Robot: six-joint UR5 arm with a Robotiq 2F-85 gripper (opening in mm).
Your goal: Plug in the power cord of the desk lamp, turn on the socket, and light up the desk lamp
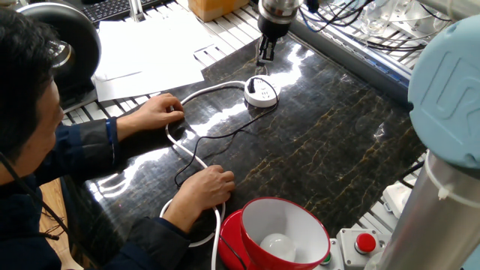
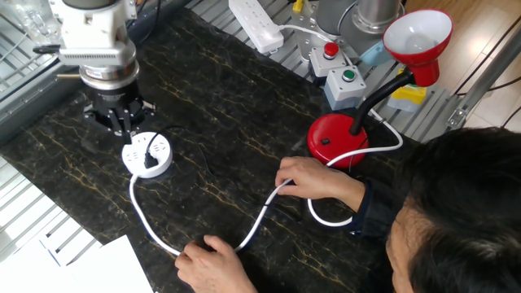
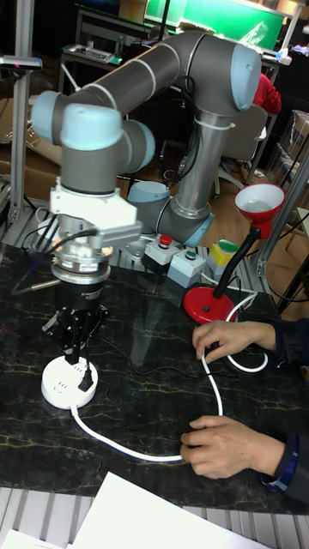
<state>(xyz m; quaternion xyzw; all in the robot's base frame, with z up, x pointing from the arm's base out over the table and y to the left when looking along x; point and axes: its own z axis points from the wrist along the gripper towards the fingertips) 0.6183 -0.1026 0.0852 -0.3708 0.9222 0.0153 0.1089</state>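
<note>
The jaws point straight down with the two fingers close together and nothing seen between them, though whether they are fully closed cannot be told; the one gripper (image 2: 124, 124) hangs just above and behind the single round white socket (image 2: 147, 155), at the left of the other fixed view. One small black plug sits in the top of that socket, and the one thin black power cord (image 1: 217, 139) trails from it across the dark marbled table (image 2: 236, 98) toward the lower middle of one fixed view. One thick white cable (image 2: 146, 224) leaves the socket and curves toward the bottom, where a person's two hands rest on it: one hand (image 2: 213, 262) at the lower centre, the other hand (image 2: 313, 181) near the middle. The one red desk lamp (image 2: 340, 138) stands at the right, its shade (image 2: 418, 37) in the upper right corner, bulb not lit. One long white power strip (image 2: 255, 23) lies at the top edge, beside two button boxes (image 2: 334, 69), one red-topped and one green-topped
</note>
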